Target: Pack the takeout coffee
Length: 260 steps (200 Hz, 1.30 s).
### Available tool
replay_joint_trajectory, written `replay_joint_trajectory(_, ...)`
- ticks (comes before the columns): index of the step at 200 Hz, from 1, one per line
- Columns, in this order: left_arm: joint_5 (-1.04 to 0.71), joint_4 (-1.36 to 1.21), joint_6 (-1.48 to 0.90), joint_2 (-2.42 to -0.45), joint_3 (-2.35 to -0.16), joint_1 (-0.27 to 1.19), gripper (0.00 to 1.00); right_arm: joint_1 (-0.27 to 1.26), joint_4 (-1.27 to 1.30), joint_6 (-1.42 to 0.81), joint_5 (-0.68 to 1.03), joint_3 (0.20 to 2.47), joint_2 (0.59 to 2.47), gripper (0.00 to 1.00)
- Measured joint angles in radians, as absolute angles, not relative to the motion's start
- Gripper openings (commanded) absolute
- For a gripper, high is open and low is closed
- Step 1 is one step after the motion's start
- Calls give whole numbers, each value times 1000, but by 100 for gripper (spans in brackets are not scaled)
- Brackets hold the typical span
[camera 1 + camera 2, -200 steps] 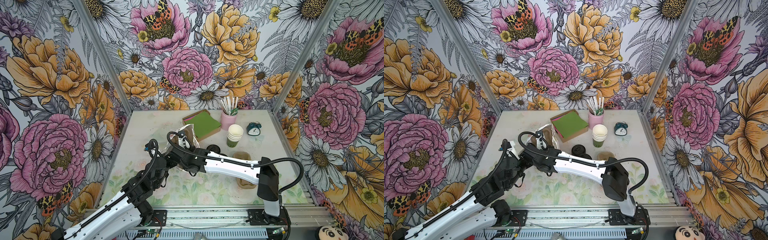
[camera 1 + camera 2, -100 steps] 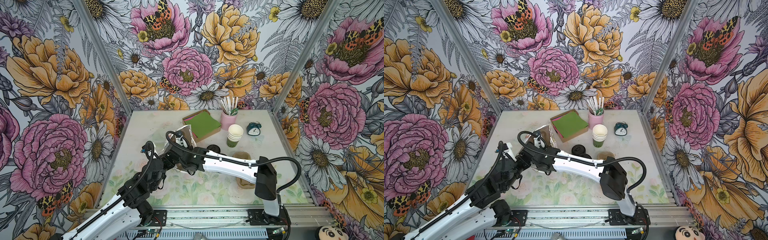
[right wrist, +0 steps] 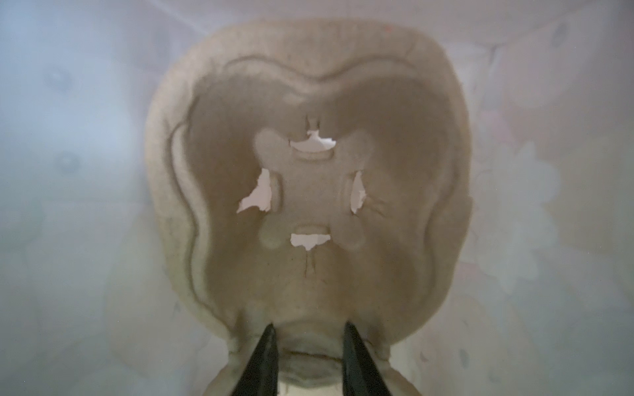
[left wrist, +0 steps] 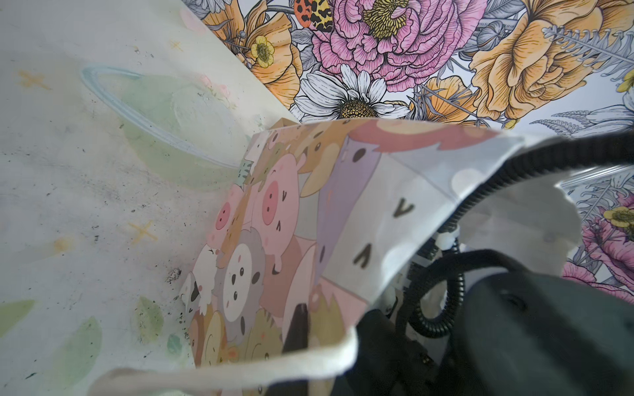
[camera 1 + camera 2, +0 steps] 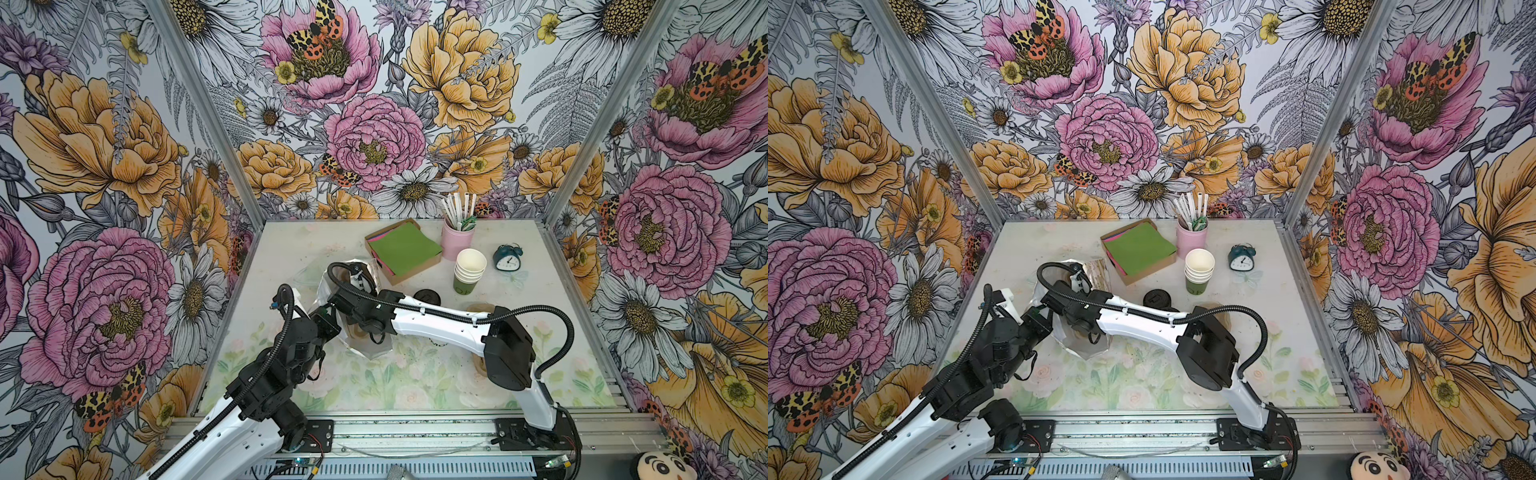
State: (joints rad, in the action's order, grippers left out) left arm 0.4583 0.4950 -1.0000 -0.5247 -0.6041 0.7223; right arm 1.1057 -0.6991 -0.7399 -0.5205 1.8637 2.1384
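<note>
A tabletop point(image 5: 415, 374) printed with pale green and pink watercolour flowers is shown, enclosed on three sides by walls point(image 5: 374, 137) papered with large pink and orange blooms. Toward the back, a shallow brown cardboard tray of green paper sheets point(image 5: 405, 249), a pink cup of white straws point(image 5: 456, 243), a small teal alarm clock point(image 5: 508, 257) and a stack of pale lidless paper cups point(image 5: 469, 270) are set near one another. A round black plastic lid point(image 5: 427, 297) sits just in front of the tray; whether a cup stands beneath it cannot be told, so the takeout coffee cannot be placed with certainty. The middle of the table is crossed by the white right arm point(image 5: 440, 324), by which a brown pulp piece point(image 5: 478, 308) is partly hidden. A white paper bag printed with cartoon animals point(image 4: 281, 223) stands left of centre; its rim is pinched by the fully closed fingers of the left gripper point(image 5: 330, 318). The right gripper point(image 3: 308, 329) is sunk inside the bag, its black fingers point(image 3: 271, 356) narrowly parted and clamped on the narrow bridge between the two wells of a beige moulded-pulp cup carrier point(image 3: 308, 85). Since a second ago both arms have been shifted slightly leftward; the things at the back are unchanged.
</note>
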Motion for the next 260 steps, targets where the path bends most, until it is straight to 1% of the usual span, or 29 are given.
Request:
replay_joint_trajectory(80,412,506,-999,-560,-645,690,0,1074,-707,-712,-529,1980,2259,10)
replay_joint_trajectory(129,382,521,-996,-590,-657,650,0,1063,-712,-690,-517,2001,2299,11)
replay_joint_trajectory(167,371,522,-996,-598,-659,630,0,1058,-714,-686,-501,2027,2326,14)
replay_joint_trajectory(212,368,529,-996,-598,-664,629,0,1051,-712,-679,-491,2033,2337,19)
replay_joint_trajectory(260,360,528,-992,-607,-669,628,0,1034,-713,-678,-460,2046,2348,20)
